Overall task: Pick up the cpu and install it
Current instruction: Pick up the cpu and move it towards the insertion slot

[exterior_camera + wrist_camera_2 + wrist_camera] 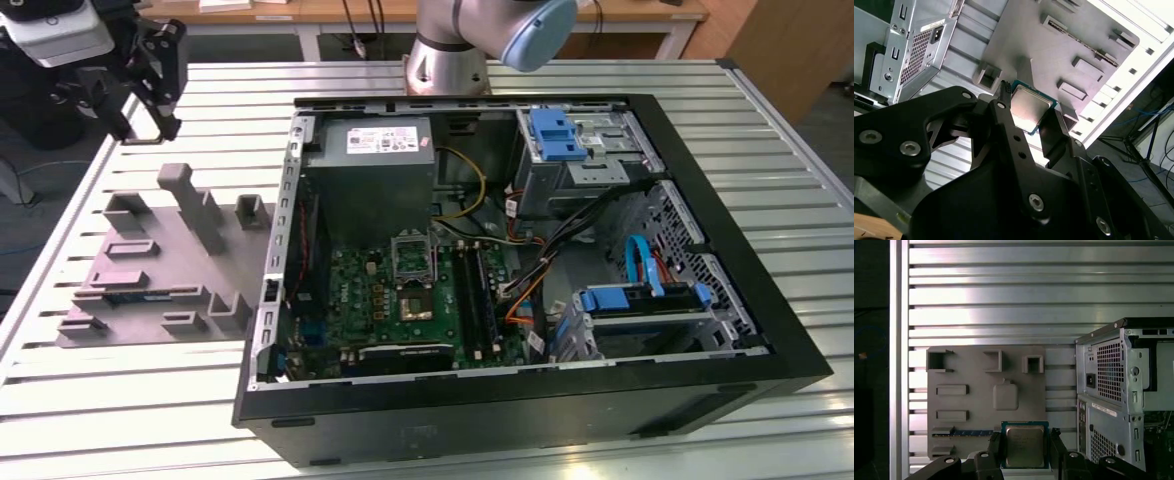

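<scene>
In the first wrist view the fingers (995, 447) were clenched on the cpu (1025, 445). One finger pressed each of two opposite edges, and the silvery top with its greenish rim showed between them. The chip sat near the fingertips, held by its sides alone. It seemed to hang clear above the edge of the grey fixture tray (969, 370), close to a slot holding a blue-edged strip (971, 432). The tray lay on the slatted metal surface (1004, 290), and the open PC case (1114, 390) stood just beside it. The step in hand looked like carrying the gripped chip. Doing it well probably meant a steady squeeze on the edges and no harder. The chip should likely ride level, without twisting in the grasp, and its underside should stay away from the tray's upright posts (194, 205) and the case wall. The socket (411, 256) sat inside the case, well apart from the chip.
</scene>
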Robot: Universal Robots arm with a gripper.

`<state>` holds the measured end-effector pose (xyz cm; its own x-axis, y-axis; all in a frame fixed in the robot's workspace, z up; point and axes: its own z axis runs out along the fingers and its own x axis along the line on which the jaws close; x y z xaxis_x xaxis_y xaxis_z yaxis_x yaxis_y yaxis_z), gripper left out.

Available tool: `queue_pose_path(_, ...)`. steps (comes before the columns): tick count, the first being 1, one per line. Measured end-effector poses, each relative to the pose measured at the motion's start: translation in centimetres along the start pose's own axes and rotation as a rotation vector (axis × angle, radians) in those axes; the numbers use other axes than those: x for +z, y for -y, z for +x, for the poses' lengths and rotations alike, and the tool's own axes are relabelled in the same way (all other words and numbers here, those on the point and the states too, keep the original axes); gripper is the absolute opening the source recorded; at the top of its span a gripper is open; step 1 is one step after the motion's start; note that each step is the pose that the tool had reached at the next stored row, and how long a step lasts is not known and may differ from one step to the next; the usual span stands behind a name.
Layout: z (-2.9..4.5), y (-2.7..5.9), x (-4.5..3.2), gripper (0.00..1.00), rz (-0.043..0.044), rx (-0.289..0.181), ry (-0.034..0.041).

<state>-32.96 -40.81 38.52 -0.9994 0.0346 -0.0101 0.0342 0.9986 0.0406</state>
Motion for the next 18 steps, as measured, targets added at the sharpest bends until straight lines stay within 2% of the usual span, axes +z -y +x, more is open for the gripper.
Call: queue_pose_path(18, -1.11, -0.04, 0.01, 0.47, 0.0001, 0.0, 0.0)
